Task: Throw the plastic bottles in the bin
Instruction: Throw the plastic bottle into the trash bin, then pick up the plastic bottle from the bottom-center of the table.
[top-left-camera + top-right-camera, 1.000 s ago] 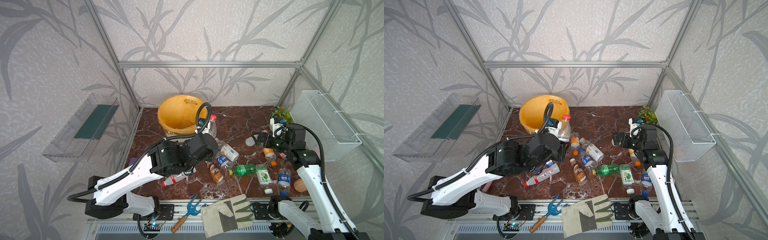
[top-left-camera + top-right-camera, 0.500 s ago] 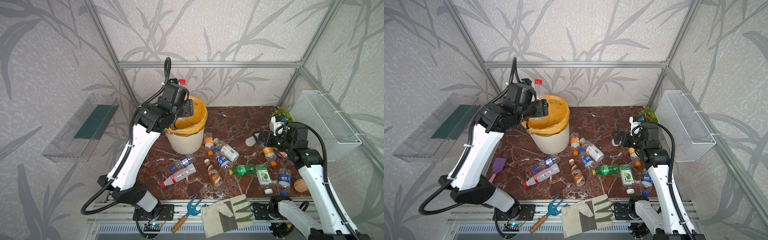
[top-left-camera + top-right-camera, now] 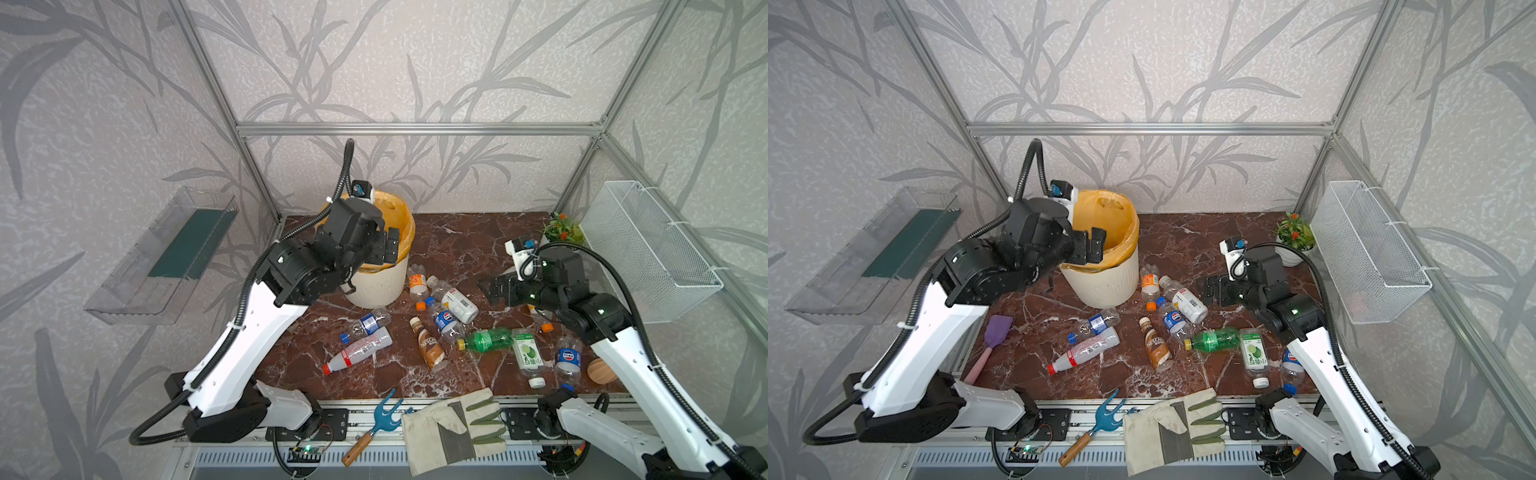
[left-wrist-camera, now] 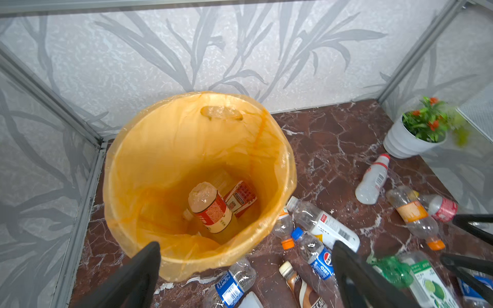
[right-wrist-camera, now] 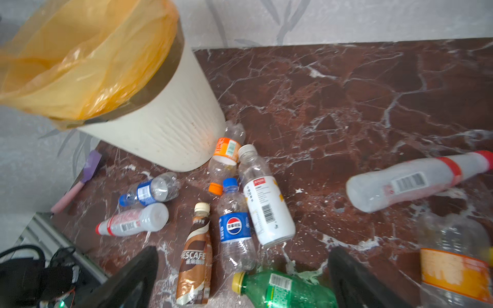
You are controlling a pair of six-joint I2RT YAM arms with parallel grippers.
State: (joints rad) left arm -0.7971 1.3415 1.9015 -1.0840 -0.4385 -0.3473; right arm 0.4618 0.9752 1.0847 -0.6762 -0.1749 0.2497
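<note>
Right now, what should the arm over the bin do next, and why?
Probably swing the left gripper from above the round cream ribbed plastic bin down toward the clear red-capped plastic bottle on the marble table: its jaws stand open and empty.

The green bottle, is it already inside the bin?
No, the green bottle lies on its side on the marble tabletop, well apart from the bin.
</note>
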